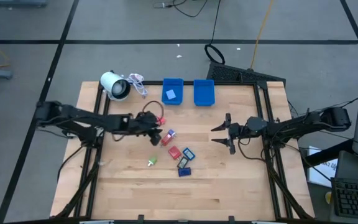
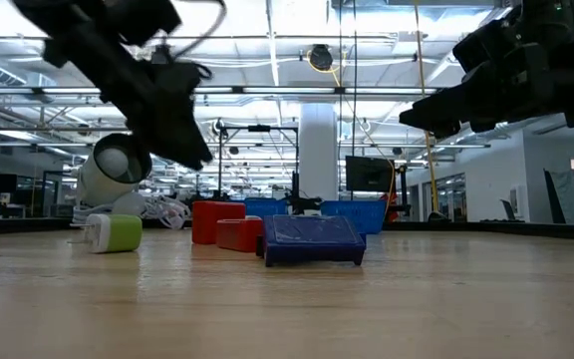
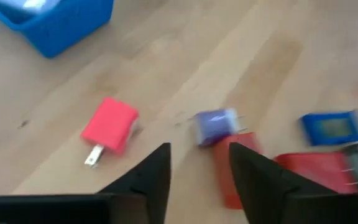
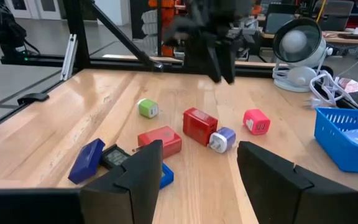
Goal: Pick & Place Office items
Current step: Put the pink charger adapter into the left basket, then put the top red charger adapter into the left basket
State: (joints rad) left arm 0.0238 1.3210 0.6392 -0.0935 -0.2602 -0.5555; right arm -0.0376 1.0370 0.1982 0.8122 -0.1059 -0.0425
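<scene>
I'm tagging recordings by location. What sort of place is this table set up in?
Probably a robotics lab in a large open industrial hall: exposed ceiling beams and strip lights, a bare wooden table on a black metal frame, and a grey floor with trailing cables.

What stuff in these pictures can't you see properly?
1. What lies in the left blue bin: the high view shows only a pale patch, too small to name.
2. The items behind the dark blue block: it hides them in the low view.
3. The red item in the left wrist view: blurred and partly behind the left gripper.
</scene>
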